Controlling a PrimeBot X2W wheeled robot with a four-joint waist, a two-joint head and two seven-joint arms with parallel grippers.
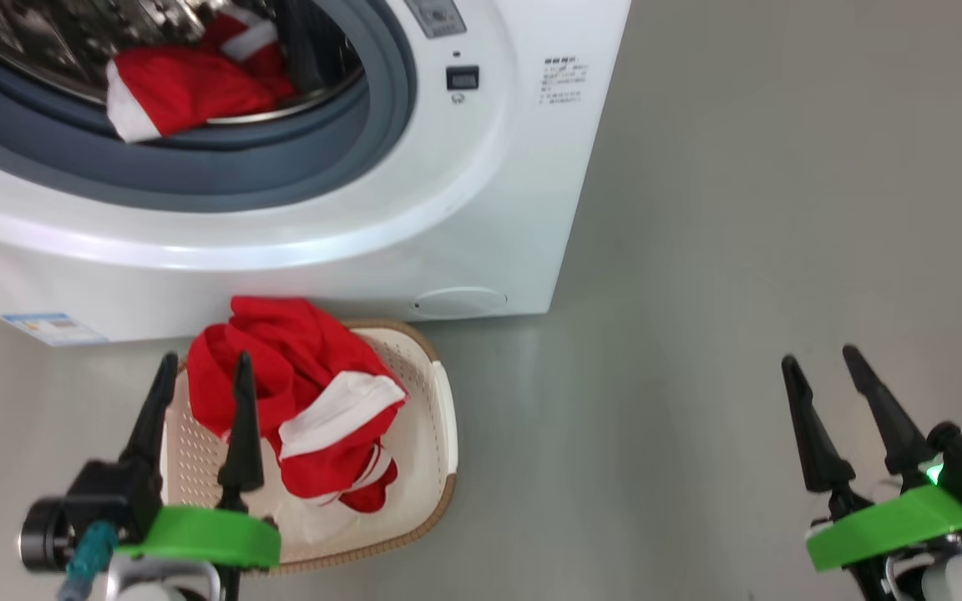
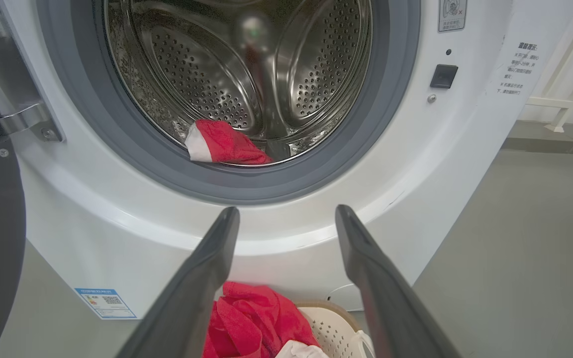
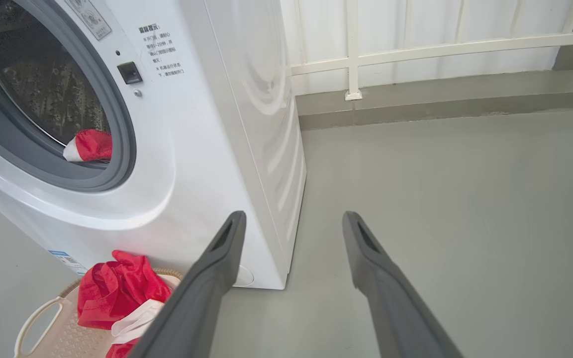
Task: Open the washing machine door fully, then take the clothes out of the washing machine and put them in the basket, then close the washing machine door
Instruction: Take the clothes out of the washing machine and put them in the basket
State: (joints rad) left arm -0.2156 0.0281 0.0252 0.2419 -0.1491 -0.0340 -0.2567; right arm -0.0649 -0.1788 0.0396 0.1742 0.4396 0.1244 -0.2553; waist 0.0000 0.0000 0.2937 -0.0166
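Bright diffuse light. Soft glare on washing machine (image 1: 297,250) front. Head view slightly blurred; wrist views edge-distorted.

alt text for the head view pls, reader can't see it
An open white washing machine with a red garment lying at the drum's mouth, and before it on the grey floor a cream basket holding red and white clothes. The open left gripper hovers over the basket; the open right gripper hangs over the floor at the right.
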